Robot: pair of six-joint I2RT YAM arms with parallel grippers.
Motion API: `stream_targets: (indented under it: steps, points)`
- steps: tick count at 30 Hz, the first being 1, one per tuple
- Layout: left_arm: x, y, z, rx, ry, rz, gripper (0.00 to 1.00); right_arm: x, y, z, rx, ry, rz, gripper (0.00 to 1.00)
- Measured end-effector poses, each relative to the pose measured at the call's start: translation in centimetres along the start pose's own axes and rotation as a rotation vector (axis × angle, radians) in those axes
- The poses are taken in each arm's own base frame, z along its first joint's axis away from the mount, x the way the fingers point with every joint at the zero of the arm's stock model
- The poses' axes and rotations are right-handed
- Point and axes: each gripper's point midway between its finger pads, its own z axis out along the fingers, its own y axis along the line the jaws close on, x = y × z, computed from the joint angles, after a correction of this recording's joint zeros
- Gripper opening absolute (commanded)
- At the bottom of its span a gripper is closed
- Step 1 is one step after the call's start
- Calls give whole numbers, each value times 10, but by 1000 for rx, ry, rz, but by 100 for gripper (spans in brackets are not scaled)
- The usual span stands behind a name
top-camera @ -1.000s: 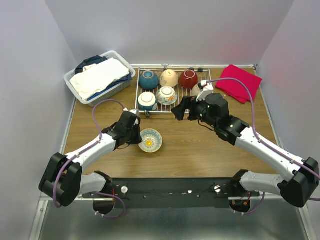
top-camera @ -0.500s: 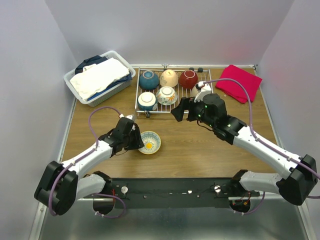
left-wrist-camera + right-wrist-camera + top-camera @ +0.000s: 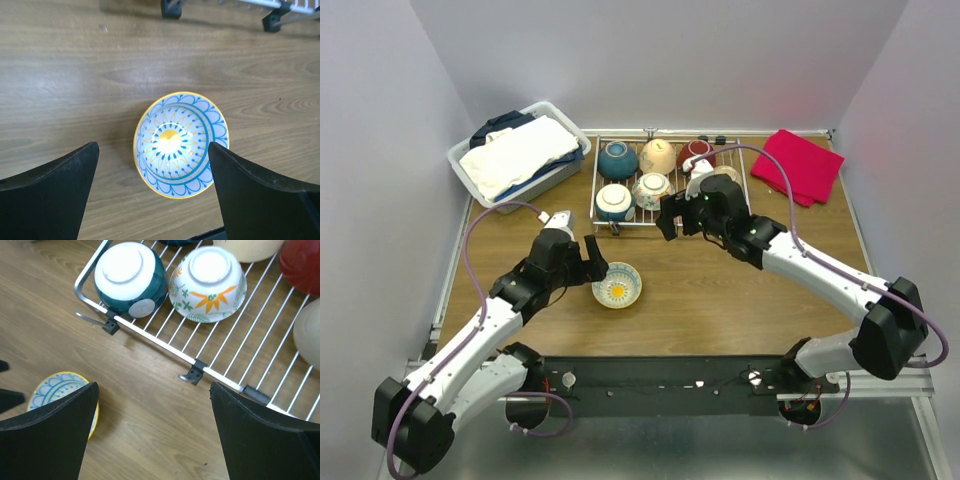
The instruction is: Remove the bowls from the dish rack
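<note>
One patterned bowl (image 3: pixel 181 145) (blue petals, yellow rim and centre) stands upright on the wooden table (image 3: pixel 720 300), off the dish rack (image 3: pixel 160 342), toward 6 o'clock from its front left corner. The left gripper (image 3: pixel 590 262) hangs at the bowl's 10 o'clock, jaws spread wide, gripping nothing. Six bowls sit upside down on the rack at the table's 12 o'clock: a white-footed teal bowl (image 3: pixel 131 277) and a floral bowl (image 3: pixel 207 282) in front, a second teal bowl (image 3: pixel 617 160), a cream bowl (image 3: pixel 658 156) and a dark red bowl (image 3: pixel 302 265) behind, and a beige bowl (image 3: pixel 307 332) at the right. The right gripper (image 3: pixel 670 215) hovers over the rack's front rail, jaws wide apart and empty. A laundry basket (image 3: pixel 540 183) lies at 10 o'clock, a pink cloth (image 3: pixel 800 165) at 2.
</note>
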Motion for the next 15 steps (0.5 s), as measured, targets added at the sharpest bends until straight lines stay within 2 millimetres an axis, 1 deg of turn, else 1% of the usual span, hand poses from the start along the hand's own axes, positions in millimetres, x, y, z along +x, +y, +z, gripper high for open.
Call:
stream_targets:
  steps: [3, 6, 10, 15]
  points:
    - [-17, 0, -14, -5, -70, 35, 99, -7, -3, 5, 5, -2, -88, 100]
    - [-28, 3, -26, -19, -124, 72, 99, -13, -6, 8, 11, -7, -185, 100]
    - [-41, 9, -39, -36, -200, 127, 99, -23, -9, 26, 15, 3, -334, 100]
    - [-52, 12, -49, -49, -266, 180, 99, -15, -19, 43, 13, 56, -548, 100]
